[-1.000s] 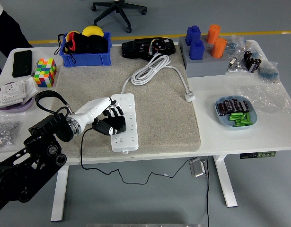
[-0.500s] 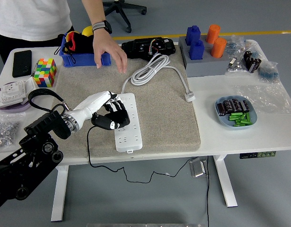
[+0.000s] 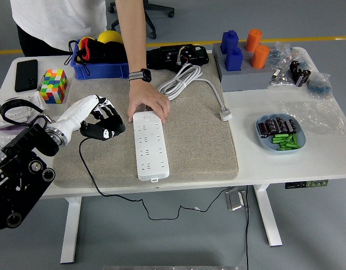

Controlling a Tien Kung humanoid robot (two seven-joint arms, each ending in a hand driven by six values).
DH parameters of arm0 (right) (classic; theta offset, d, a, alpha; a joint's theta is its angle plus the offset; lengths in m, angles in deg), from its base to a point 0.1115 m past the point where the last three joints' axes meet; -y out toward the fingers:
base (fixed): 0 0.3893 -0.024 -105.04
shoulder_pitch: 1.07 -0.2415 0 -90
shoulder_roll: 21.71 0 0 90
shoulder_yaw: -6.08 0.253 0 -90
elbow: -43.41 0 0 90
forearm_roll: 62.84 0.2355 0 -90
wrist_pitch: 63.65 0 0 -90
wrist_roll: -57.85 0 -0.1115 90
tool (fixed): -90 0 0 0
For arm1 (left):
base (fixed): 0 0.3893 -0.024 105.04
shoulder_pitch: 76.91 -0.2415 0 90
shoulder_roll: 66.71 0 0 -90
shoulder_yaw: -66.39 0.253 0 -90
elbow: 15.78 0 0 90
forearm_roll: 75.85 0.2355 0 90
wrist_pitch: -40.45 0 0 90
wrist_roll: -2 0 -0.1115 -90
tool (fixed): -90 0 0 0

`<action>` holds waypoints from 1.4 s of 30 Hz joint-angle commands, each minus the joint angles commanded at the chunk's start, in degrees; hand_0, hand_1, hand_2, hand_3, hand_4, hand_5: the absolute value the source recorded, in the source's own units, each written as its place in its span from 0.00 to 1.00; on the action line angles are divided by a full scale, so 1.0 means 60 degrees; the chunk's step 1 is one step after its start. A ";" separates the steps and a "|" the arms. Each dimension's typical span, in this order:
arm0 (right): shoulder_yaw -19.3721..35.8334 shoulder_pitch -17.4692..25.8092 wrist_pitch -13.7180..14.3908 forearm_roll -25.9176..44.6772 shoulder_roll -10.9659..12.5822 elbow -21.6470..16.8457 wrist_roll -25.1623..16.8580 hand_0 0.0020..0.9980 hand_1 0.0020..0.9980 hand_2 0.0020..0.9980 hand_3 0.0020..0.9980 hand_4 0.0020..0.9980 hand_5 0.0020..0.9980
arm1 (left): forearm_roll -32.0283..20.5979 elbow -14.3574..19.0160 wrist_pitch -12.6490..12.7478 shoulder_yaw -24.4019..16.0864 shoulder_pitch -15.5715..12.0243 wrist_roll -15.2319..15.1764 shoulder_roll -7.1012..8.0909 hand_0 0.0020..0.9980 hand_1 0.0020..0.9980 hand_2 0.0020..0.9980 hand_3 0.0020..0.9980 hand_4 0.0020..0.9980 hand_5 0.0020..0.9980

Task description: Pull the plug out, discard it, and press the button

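Observation:
My left hand [image 3: 104, 119] is shut on a black plug [image 3: 101, 133] and holds it over the beige mat [image 3: 201, 140], to the left of the white power strip [image 3: 150, 147]. The plug is clear of the strip's sockets. Its thin black cable [image 3: 89, 171] trails down over the table's near edge. A person's hand [image 3: 146, 104], with a watch on the wrist, rests on the strip's far end and holds it down. The strip's button is visible just below that hand.
A coiled white cable [image 3: 180, 80] with its plug [image 3: 225, 116] lies at the mat's far side. A blue bin [image 3: 100, 67], a colour cube [image 3: 53, 85] and a phone [image 3: 25, 75] sit at the left. A plate of batteries [image 3: 264, 140] is at the right.
My left hand pulled the black plug out of the strip and carried it left. The person's hand came down onto the strip's far end.

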 joint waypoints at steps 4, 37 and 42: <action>0.0025 -0.0017 0.0000 -0.0003 -0.0006 -0.0008 -0.0002 0.75 0.70 0.71 0.72 0.77 0.64 | 0.0035 -0.0368 -0.0082 -0.0013 0.0033 0.0031 -0.0067 0.52 0.35 0.38 0.53 0.73 0.00; 0.0000 -0.0047 0.0000 0.0017 0.0002 -0.0017 -0.0007 0.75 0.70 0.71 0.72 0.77 0.64 | -0.0635 -0.0983 -0.0033 0.1040 0.1457 0.0103 -0.0423 0.39 0.34 0.36 0.69 0.60 0.00; -0.0028 -0.0055 -0.0002 0.0025 0.0006 -0.0015 -0.0006 0.75 0.70 0.71 0.72 0.77 0.64 | -0.0982 -0.1493 -0.0021 0.1761 0.2152 0.0091 -0.0575 0.14 0.11 0.16 0.61 0.16 0.00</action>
